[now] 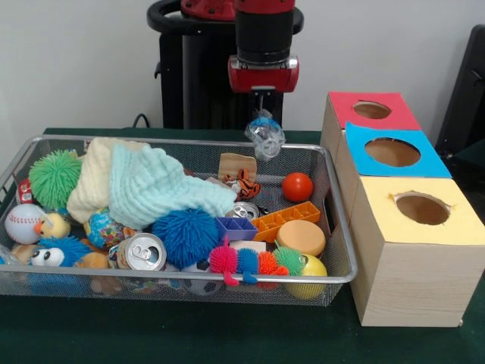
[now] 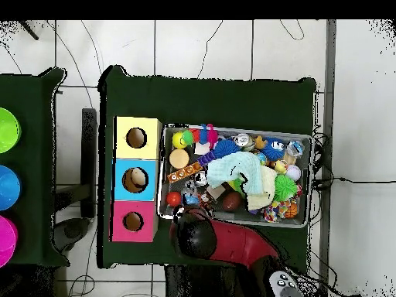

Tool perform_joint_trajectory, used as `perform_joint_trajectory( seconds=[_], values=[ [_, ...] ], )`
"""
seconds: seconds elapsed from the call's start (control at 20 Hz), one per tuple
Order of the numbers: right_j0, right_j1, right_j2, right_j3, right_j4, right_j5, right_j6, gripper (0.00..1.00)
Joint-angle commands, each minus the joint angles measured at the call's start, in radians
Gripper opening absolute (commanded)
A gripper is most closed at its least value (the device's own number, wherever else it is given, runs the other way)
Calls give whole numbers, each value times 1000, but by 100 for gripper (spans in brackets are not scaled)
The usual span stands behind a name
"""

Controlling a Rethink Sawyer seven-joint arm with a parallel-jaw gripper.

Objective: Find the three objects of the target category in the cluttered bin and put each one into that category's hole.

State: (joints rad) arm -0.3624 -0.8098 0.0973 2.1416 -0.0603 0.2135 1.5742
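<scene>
Toys, cans and cloths crowd the wire bin [image 1: 342, 220]; the claw [image 1: 264, 127] above grips a crumpled clear wrapper [image 1: 266, 136].

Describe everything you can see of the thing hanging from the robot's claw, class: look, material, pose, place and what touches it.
The crumpled clear plastic object with blue patches looks like thin, shiny film or a squashed bottle. It hangs in the air from the claw, above the far rim of the wire bin, near the wooden block. Only the claw touches it; nothing in the bin does. The overhead view hides part of it beneath the arm.
</scene>
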Motion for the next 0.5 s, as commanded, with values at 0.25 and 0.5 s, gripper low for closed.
perform_joint_trajectory(
  seconds=[0.25,0.5],
  values=[
    [42,-156,46,103,213,106,307,0],
    [126,-161,50,166,313,54,379,0]
  ],
)
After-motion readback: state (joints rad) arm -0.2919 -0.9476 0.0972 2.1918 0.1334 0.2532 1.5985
